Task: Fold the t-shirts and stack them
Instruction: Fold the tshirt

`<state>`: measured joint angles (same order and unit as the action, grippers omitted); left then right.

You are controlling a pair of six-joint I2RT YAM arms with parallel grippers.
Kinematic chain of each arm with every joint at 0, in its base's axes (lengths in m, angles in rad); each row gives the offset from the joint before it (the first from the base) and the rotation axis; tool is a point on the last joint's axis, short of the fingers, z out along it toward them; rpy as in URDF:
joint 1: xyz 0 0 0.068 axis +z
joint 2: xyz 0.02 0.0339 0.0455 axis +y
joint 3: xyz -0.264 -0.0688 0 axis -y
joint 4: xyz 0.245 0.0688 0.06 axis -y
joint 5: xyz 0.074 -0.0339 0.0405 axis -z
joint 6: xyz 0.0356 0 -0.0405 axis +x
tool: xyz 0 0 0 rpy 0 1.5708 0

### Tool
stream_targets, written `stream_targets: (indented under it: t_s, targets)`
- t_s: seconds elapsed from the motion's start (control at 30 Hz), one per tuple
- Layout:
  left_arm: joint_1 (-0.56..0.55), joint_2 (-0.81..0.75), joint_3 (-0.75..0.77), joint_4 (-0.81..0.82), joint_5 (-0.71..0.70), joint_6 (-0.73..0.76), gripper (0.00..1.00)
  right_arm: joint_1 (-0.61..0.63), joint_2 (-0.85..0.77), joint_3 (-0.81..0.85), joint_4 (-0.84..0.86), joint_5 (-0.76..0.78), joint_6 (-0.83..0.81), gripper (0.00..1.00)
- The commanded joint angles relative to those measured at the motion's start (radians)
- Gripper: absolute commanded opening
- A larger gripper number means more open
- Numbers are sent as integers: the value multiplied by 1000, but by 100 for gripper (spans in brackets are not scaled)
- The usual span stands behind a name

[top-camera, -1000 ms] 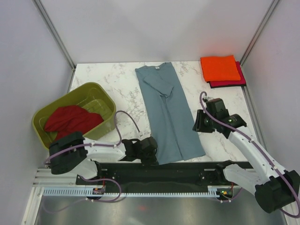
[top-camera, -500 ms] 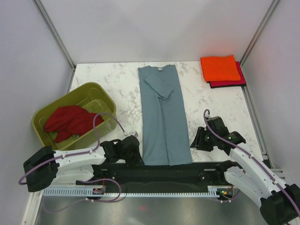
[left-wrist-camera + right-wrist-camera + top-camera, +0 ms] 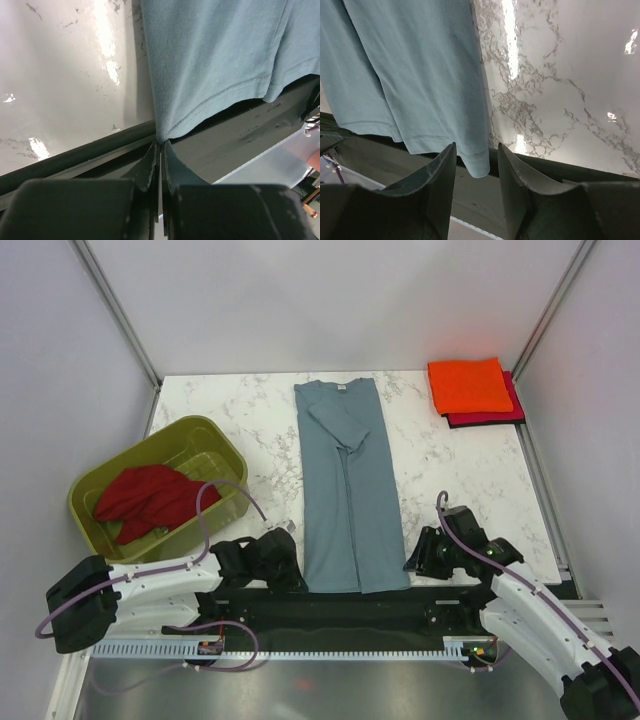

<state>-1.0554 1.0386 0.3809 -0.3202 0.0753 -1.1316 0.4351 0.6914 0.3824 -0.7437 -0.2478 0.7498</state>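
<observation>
The slate blue-grey t-shirt point(image 3: 348, 490) lies folded lengthwise in a long strip on the marble table, its hem hanging over the near edge. My left gripper point(image 3: 292, 570) is shut on the hem's left corner point(image 3: 162, 135). My right gripper point(image 3: 416, 563) is open, its fingertips point(image 3: 445, 155) either side of the hem's right corner point(image 3: 477, 165) without pinching it. The folded orange t-shirt point(image 3: 467, 386) lies on the folded magenta-red one point(image 3: 512, 412) at the back right. The dark red t-shirt point(image 3: 150, 498) lies crumpled in the tub.
The olive-green plastic tub point(image 3: 215, 432) stands at the left of the table. A black rail point(image 3: 350, 602) runs along the near edge under the hem. White walls close in the table at the back and sides.
The blue-grey shirt's near end swung left and now lies straight, with its hem over the near edge. My left gripper moved left. My right gripper moved toward the near edge, to the hem's right corner.
</observation>
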Motion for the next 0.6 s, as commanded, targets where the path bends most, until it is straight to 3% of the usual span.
stream_targets:
  t_s: [0.0,0.33,0.43,0.47,0.53,0.57]
  targets:
    - [2,-25,7,-13,14,35,2,5,-32,-40,35,-33,16,46]
    - [3,-38,-4,-3,14,18,2,5,-89,-119,76,-102,29,43]
    - [3,-35,-8,4,18,9,2,5,-128,-122,66,-97,40,30]
    - [3,-35,-5,6,20,6,2,5,-133,-119,63,-102,46,16]
    - [3,-38,1,7,24,3,2,5,-142,-108,60,-104,55,2]
    - [3,-44,19,7,21,1,2,5,-151,-82,58,-104,60,0]
